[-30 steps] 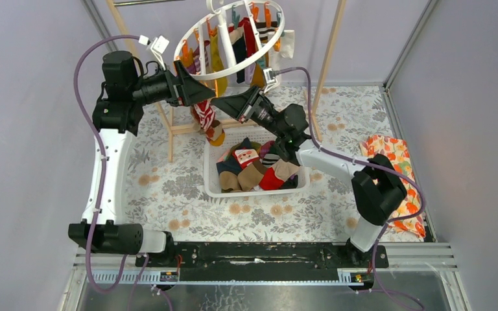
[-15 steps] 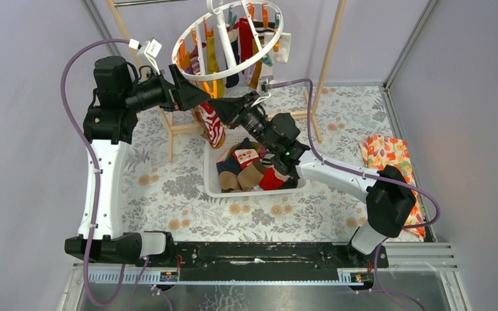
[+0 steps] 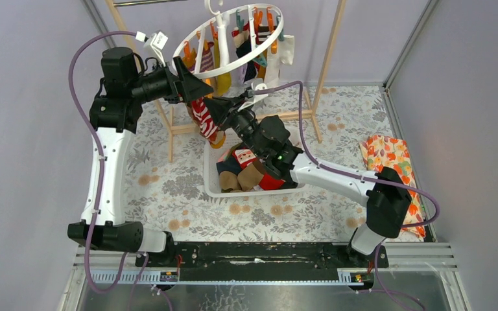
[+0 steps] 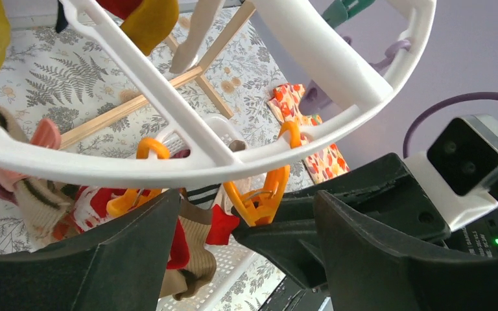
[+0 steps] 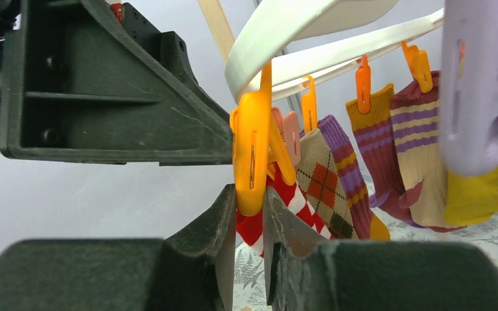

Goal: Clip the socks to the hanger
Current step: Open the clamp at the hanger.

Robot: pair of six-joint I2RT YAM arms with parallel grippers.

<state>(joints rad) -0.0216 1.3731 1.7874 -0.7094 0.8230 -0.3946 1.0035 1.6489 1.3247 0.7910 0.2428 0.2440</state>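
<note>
You're looking at a table [image 3: 168, 188] w/ a grey floral cover, both arms bolted at its near edge. At the back stands a wooden rack [image 3: 332, 52]. The hanger [image 4: 136, 170], a white ring tilted in the top view, hangs btw its posts, w/ several socks [image 5: 389, 149] pegged round the rim. Mid-table sits a white slotted basket [image 3: 209, 172] holding a heap of loose socks [image 3: 251, 175]: tan, red, plus a Santa sock [image 3: 245, 157]. Far R, an orange floral cloth [image 3: 392, 162] lies by the table edge.

Both arms reach up under the ring's near-L side, tips almost meeting.

Your L gripper [image 4: 246, 197] has its jaws spread wide, one either side of an orange clip [image 5: 251, 162]. A gap shows on both sides in its wrist view, so nothing is gripped.

Your R gripper [image 5: 249, 201] has its jaws nearly together, pinching the lower end of the orange clip. A red-and-white striped sock hangs from the next clip, behind this one, just below the ring. It dangles above the basket's back-L corner. One R finger pokes in btw the L jaws, beside the clip.
</note>
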